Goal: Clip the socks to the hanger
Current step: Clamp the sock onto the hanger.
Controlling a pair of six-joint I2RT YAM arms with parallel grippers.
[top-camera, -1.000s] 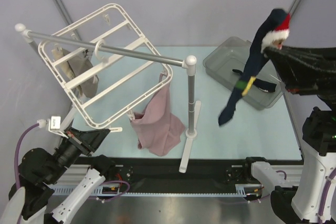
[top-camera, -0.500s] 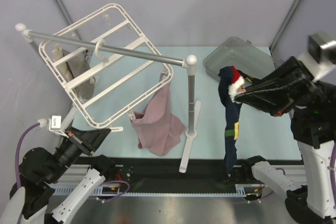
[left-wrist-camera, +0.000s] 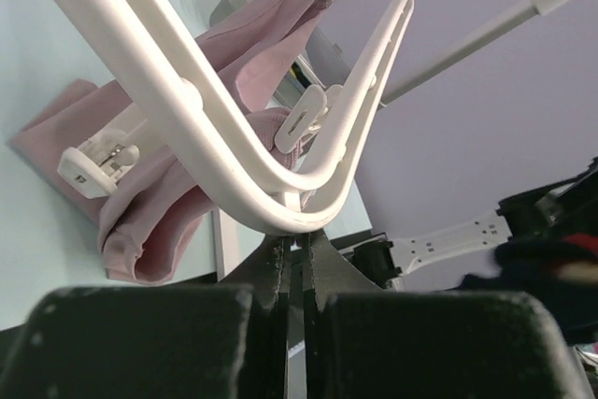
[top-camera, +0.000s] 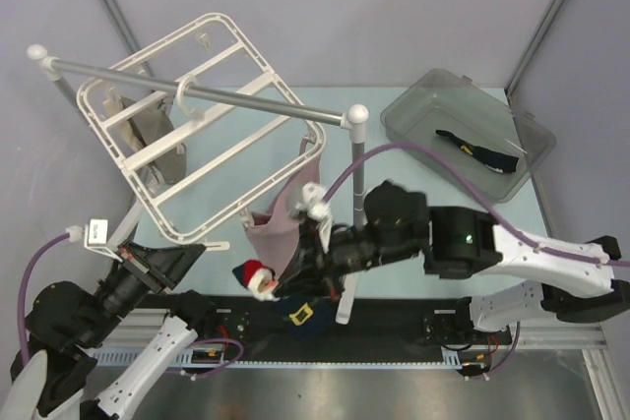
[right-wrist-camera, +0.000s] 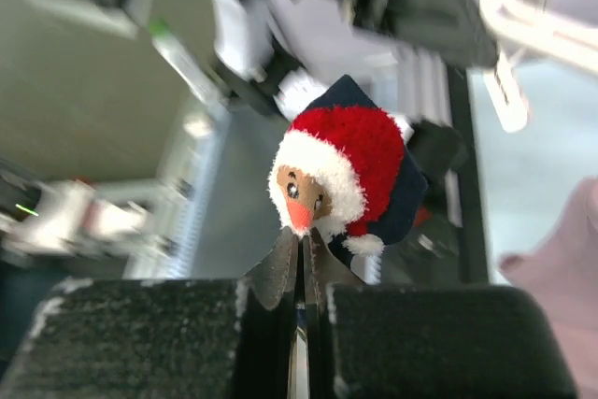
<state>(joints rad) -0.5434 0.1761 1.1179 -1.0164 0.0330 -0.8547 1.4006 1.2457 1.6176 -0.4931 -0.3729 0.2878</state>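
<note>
Tabletop (top-camera: 413,174), pale blue, carries everything. The hanger (left-wrist-camera: 159,81), a big white frame, hangs tilted from the silver rail stand (top-camera: 359,184) over the left half, with its low corner toward the near edge. A pink cloth (top-camera: 285,228) is clipped on the hanger's right side and a beige cloth (top-camera: 148,140) on its far left. A clear bin (top-camera: 404,115) sits at the far right corner.

One sock (top-camera: 477,152) lies flat inside the bin. The other sock (right-wrist-camera: 341,170) (the one with the Santa patch) is over the near edge, left of centre, just beside the hanger's low corner.

The right gripper (right-wrist-camera: 301,249) is clenched on that sock's edge just under the patch, and the navy body droops below it. The left gripper (left-wrist-camera: 296,249) is clamped, and its tips look pinched on a thin white tab under the hanger's low corner, steadying the frame.

Handling, as a judgement: the sock is light, soft and floppy, won't hold shape and may swing. It is best held at the cuff edge, with a short free hem fed into an edge clip (left-wrist-camera: 304,121). The hanger is stiff, but it hangs freely and tips if pushed. The small clips need firm pressure, and a thin hem could slip out.
</note>
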